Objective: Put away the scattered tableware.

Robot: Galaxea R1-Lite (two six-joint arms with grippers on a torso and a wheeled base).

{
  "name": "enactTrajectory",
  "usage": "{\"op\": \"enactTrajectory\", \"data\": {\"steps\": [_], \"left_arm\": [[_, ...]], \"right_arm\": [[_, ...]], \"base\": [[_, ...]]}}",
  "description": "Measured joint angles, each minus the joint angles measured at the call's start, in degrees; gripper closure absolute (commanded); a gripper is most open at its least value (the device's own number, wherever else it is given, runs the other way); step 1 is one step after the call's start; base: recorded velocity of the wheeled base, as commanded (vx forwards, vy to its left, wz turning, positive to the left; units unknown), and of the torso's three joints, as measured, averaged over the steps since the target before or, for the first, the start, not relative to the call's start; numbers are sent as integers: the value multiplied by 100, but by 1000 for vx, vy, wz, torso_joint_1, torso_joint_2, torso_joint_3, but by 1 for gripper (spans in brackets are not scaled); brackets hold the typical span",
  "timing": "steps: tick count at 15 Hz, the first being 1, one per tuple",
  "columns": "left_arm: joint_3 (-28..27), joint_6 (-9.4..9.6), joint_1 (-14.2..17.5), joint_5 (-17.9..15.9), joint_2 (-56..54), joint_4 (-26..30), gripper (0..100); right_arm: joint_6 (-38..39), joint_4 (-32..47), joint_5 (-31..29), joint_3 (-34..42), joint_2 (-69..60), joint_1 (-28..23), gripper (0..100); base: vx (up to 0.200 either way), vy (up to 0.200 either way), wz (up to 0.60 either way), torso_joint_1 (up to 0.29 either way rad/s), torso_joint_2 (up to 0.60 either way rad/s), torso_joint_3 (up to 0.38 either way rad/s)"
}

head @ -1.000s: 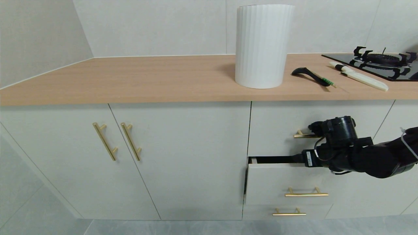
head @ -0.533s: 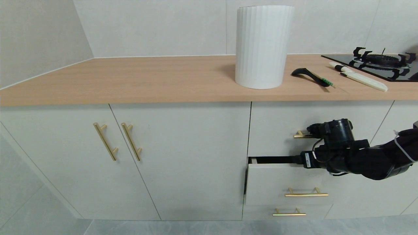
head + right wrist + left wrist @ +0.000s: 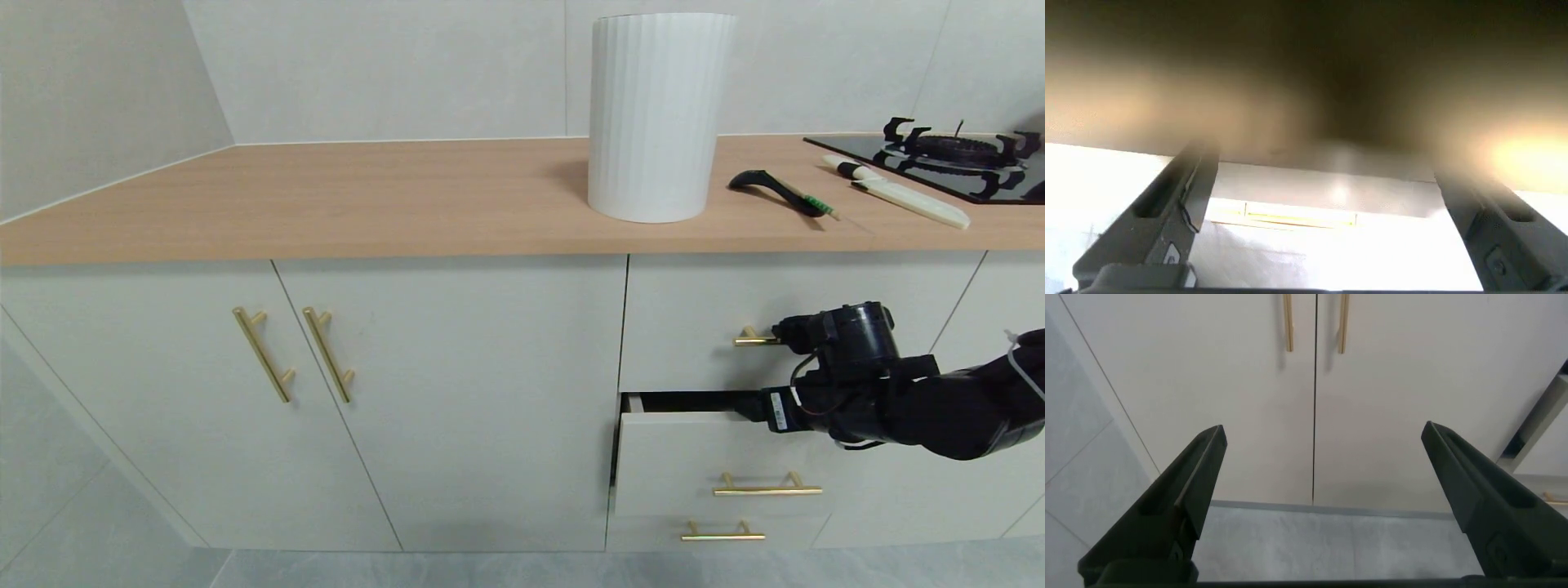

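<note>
Black right tool (image 3: 739, 402) horizontal inside drawer (image 3: 694, 453)

— Any writing or numbers you can read?
— None. There's a white sticker (image 3: 780, 411) on my wrist, just behind my right gripper (image 3: 735, 401). It has dark marks on it, but they're too small for me to make out.

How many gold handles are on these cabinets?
5: two upright door handles, plus one on the top drawer, the open middle drawer and the bottom drawer. Others may be hidden.
</note>
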Motion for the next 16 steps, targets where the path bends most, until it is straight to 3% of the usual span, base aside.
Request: {"op": "enactTrajectory", "data": {"steps": [6,16], "left_arm": [[5,2,0,0,0,0,0],[0,2,0,0,0,0,0]], "right_arm": [[-174,386,0,155,-194,44,0],[-95,396,2,1376,-1025,343,0]], "base": [[0,0,0,0,0,0],[0,0,0,0,0,0]]}}
